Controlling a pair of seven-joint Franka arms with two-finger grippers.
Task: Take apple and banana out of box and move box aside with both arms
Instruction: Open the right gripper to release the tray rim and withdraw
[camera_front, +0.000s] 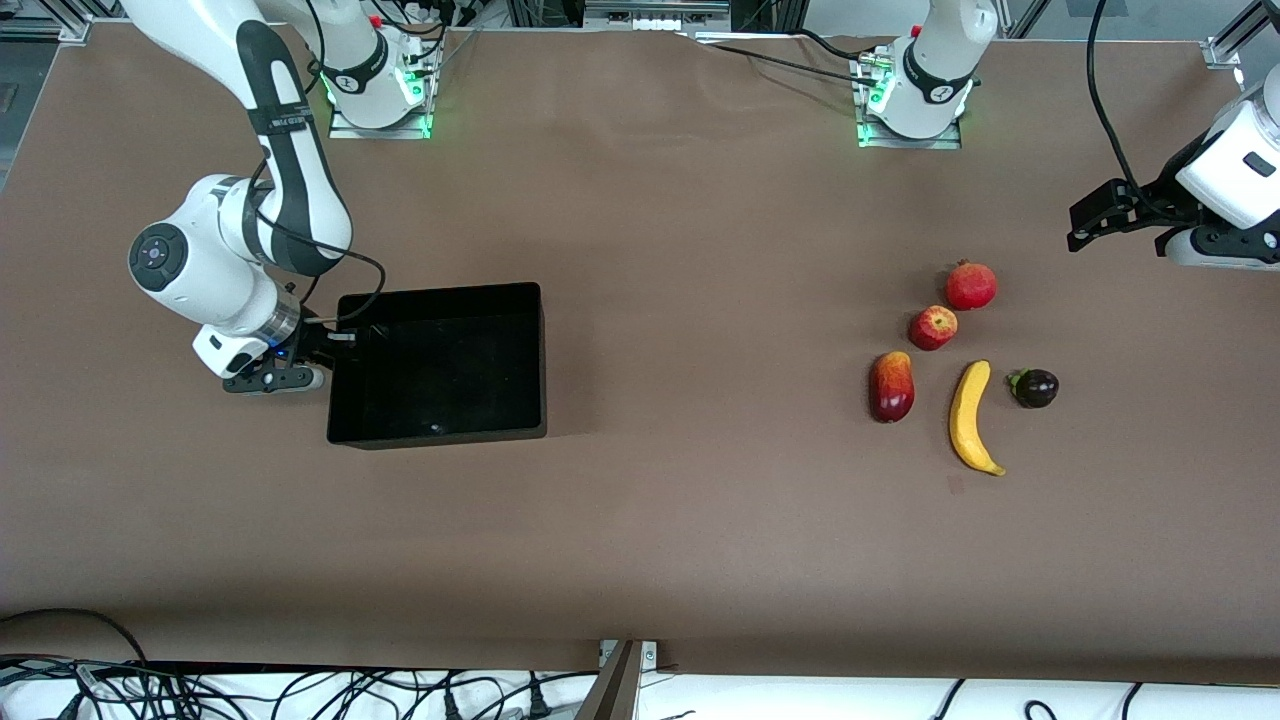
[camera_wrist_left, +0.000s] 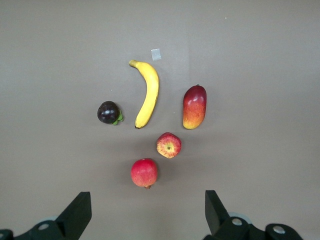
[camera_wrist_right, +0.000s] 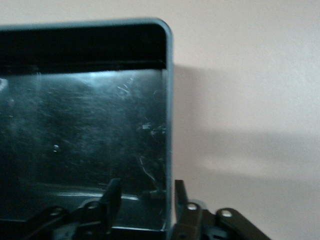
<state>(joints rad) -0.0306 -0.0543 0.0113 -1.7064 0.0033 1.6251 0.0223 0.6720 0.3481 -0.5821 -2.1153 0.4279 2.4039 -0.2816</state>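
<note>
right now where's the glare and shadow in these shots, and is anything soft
Front view: the box floor reads near black, with a soft shadow on the table beside it. Right wrist view: pale glare and scratches across the box floor, right gripper fingers blurred at the wall, broad shadow on the table. Left wrist view: evenly lit, banana and apple crisp.

I see a brown table (camera_front: 660, 520). The black box (camera_front: 440, 430) sits toward the right arm's end. The banana (camera_front: 968, 415), apple (camera_front: 932, 327), mango (camera_front: 892, 386), pomegranate (camera_front: 971, 285) and mangosteen (camera_front: 1035, 388) are grouped toward the left arm's end.

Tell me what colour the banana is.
Yellow, the banana has a darker stem tip; the left wrist view shows it best.
</note>
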